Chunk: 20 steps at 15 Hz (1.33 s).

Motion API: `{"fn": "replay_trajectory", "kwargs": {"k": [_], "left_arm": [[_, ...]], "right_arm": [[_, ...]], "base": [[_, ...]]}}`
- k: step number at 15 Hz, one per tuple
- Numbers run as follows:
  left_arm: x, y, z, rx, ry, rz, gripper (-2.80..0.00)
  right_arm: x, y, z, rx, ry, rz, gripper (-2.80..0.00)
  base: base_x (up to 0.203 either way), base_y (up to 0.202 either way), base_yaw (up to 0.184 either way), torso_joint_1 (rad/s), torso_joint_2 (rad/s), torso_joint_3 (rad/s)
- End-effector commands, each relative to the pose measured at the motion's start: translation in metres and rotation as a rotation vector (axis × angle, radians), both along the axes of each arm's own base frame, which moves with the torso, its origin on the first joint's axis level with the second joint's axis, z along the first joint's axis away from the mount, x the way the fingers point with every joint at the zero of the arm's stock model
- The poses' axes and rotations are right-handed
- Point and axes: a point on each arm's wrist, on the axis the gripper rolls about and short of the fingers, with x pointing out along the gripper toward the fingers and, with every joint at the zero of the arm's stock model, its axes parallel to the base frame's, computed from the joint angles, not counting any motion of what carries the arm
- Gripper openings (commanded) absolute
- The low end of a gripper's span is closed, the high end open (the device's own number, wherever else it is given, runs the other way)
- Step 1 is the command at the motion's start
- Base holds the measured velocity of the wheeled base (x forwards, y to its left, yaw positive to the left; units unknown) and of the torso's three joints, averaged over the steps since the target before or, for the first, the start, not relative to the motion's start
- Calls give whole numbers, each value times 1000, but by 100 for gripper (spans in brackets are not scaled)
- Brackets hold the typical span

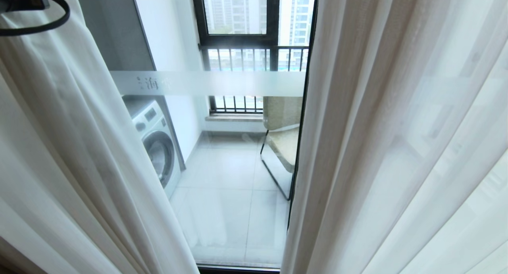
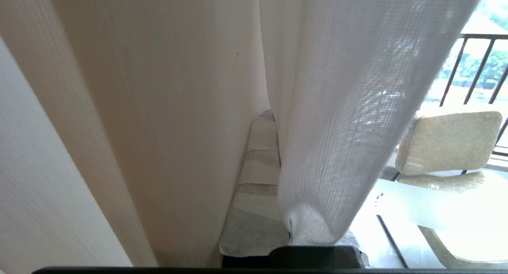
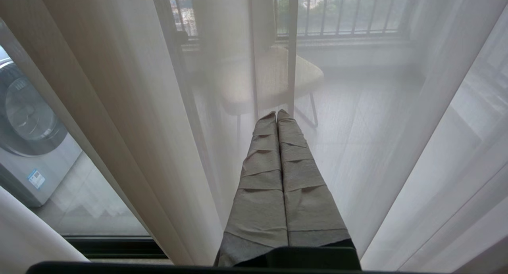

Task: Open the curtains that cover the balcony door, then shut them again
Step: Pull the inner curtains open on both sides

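The curtains [image 1: 79, 167] hang parted in the head view, one sheer white panel at the left, the other at the right. The left gripper [image 2: 278, 147] has its taped fingers clamped on a gathered fold of the sheer panel, beside the beige drape. In the gap between, the balcony door [image 1: 222, 83] shows its frosted band, a washing machine [image 1: 156, 141] and a chair [image 1: 282, 139] behind the glass. The right gripper [image 3: 277, 114] points at the right panel, fingers pressed together, empty.

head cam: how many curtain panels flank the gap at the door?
2. The left curtain panel hangs over the washing machine side; the right curtain panel covers the glass beside the chair. More fabric may lie beyond the frame.
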Motion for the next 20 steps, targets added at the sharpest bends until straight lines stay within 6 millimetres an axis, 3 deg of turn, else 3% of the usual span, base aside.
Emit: {"fn": "replay_trajectory", "kwargs": {"k": [1, 11, 20], "left_arm": [[0, 0, -1, 1, 2, -3, -280], [-4, 0, -4, 4, 12, -7, -280], [-2, 0, -5, 3, 16, -7, -280]], "right_arm": [[0, 0, 0, 0, -1, 0, -280], [0, 0, 0, 0, -1, 0, -280], [0, 0, 0, 0, -1, 0, -280]], "base": [[0, 0, 0, 0, 0, 0], [0, 6, -1, 0, 0, 0], [0, 179, -1, 1, 3, 3]]}}
